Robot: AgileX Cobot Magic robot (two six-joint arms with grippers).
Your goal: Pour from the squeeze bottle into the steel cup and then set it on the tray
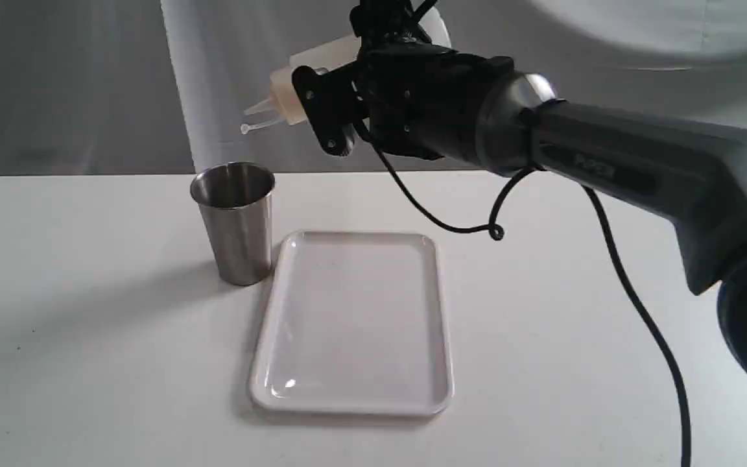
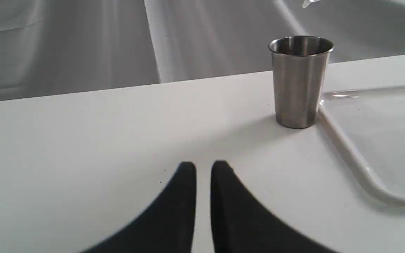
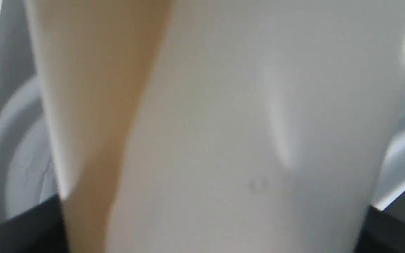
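Observation:
My right gripper [image 1: 323,97] is shut on the squeeze bottle [image 1: 290,91] and holds it high in the air, tipped nearly sideways. Its nozzle [image 1: 258,107] points left and slightly down, above the steel cup [image 1: 236,224] and a little to its right. The bottle [image 3: 223,105] fills the right wrist view, amber liquid pooled along one side, between the dark fingers [image 3: 19,228]. The cup [image 2: 299,84] stands upright against the far left corner of the white tray [image 1: 354,324]. My left gripper [image 2: 203,167] hovers well above the table, away from the cup, shut on nothing.
The tray [image 2: 374,140] lies flat with nothing on it. A black cable [image 1: 451,227] hangs from the right arm above the tray's far edge. A grey cloth backdrop rises behind the white table [image 1: 88,311].

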